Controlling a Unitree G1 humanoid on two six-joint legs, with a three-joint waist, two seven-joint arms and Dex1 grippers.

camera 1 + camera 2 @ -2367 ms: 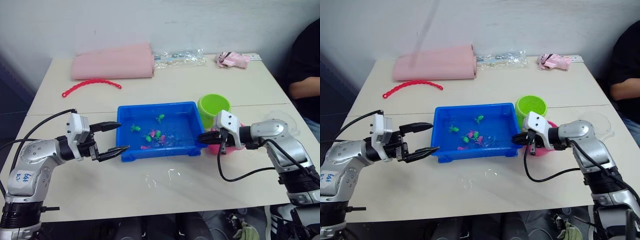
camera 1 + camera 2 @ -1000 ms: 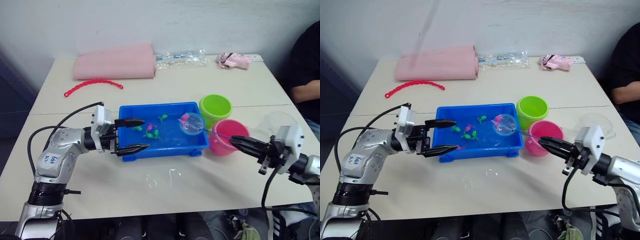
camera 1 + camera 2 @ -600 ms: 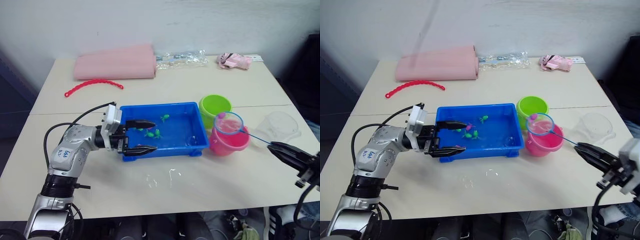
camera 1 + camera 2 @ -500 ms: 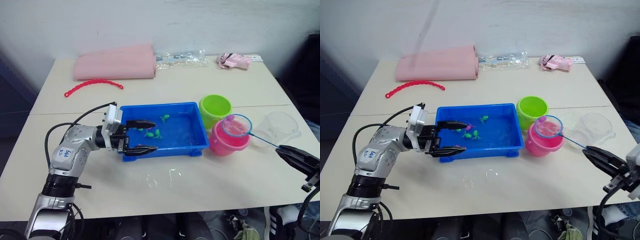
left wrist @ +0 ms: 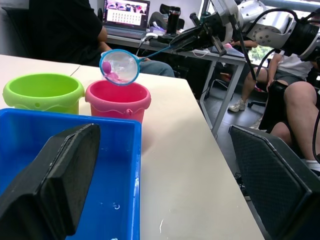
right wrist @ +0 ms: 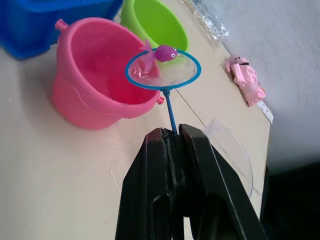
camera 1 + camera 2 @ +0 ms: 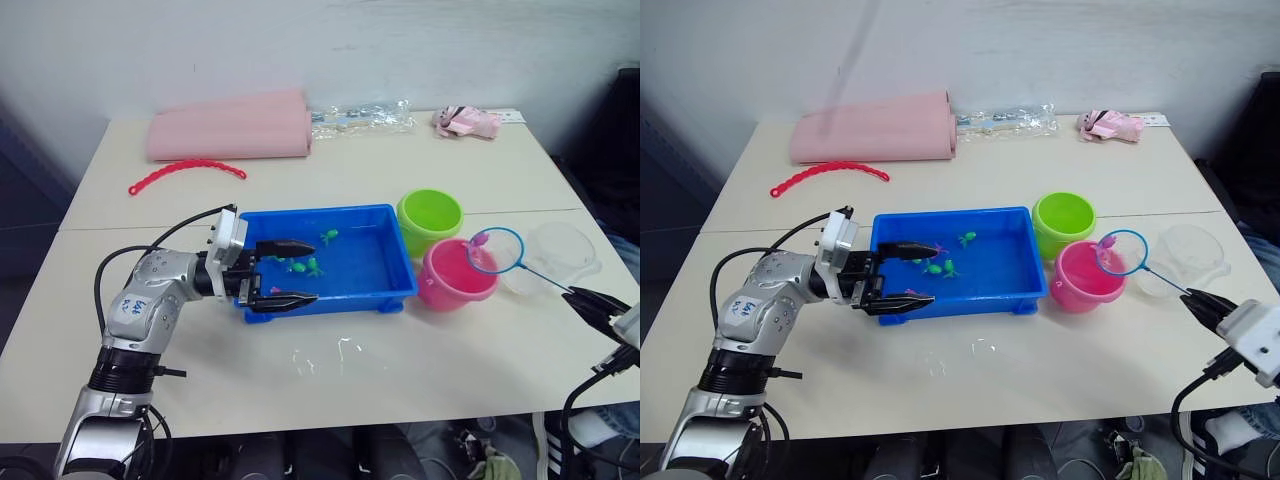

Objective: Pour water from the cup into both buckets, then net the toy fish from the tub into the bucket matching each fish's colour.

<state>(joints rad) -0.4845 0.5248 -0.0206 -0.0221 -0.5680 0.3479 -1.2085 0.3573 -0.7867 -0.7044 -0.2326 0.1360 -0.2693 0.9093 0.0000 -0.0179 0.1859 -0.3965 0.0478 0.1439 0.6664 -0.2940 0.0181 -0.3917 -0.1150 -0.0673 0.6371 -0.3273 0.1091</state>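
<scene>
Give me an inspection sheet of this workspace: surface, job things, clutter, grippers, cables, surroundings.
Surface: pale table, small wet spots near the front of the tub.
Job's things: tub holds green and pink fish; green bucket and pink bucket stand right of it; cup right of the pink bucket; net carries a pink fish over the pink bucket's rim.
Clutter: pink roll, red beaded strip, clear wrapper, pink toy at the far edge.
Grippers: left gripper open across the tub's left wall; right gripper shut on the net's handle.
Cables: black cable along the left arm.
Surroundings: white wall; seated people beyond the table in the left wrist view.
</scene>
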